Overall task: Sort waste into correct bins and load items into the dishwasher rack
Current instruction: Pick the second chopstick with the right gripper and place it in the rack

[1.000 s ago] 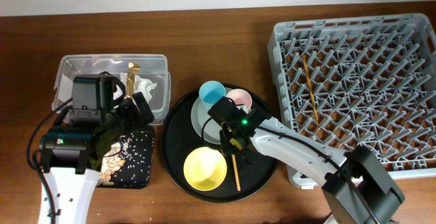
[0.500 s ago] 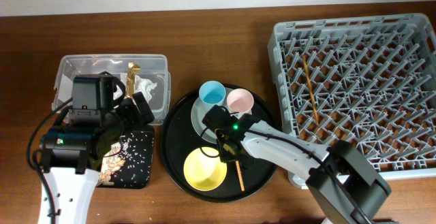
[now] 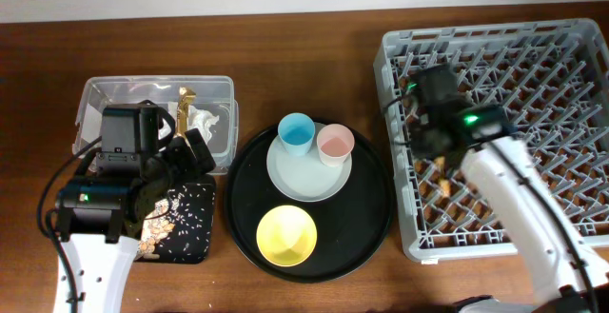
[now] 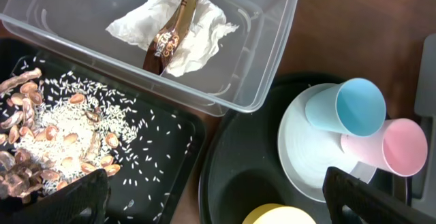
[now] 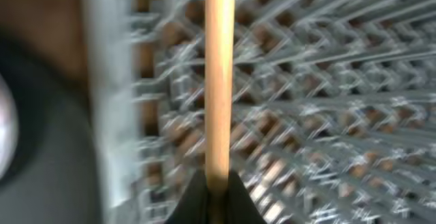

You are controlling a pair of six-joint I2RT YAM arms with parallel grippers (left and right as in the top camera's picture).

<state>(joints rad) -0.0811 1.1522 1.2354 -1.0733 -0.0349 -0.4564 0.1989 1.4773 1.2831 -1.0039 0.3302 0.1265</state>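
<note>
- Holding one chopstick (image 5: 219, 81) clamped in the right tool (image 3: 436, 146), low over the left part of the rack (image 3: 504, 246); judging from the blurred wrist view, not set down yet.
- Seeing a short tan tip in the rack just near of that tool; cannot tell whether it belongs to the held stick or to a second one.
- Keeping the left tool (image 4: 214, 190) apart and empty, above the black tray (image 4: 170, 149) and the near edge of the tub (image 4: 272, 60).
- Judging the waste sorted: tissue (image 4: 146, 20) and foil (image 4: 167, 43) in the tub, scraps (image 4: 27, 135) with rice bits in the black tray, nothing loose seen on the desk (image 3: 190, 28).
- Left to load, by this reckoning: blue cup (image 3: 296, 130) and pink cup (image 3: 334, 144), both on the plate (image 3: 309, 175), plus the bowl (image 3: 286, 235) near of them, all on the round tray (image 3: 243, 189) between bins and rack.
</note>
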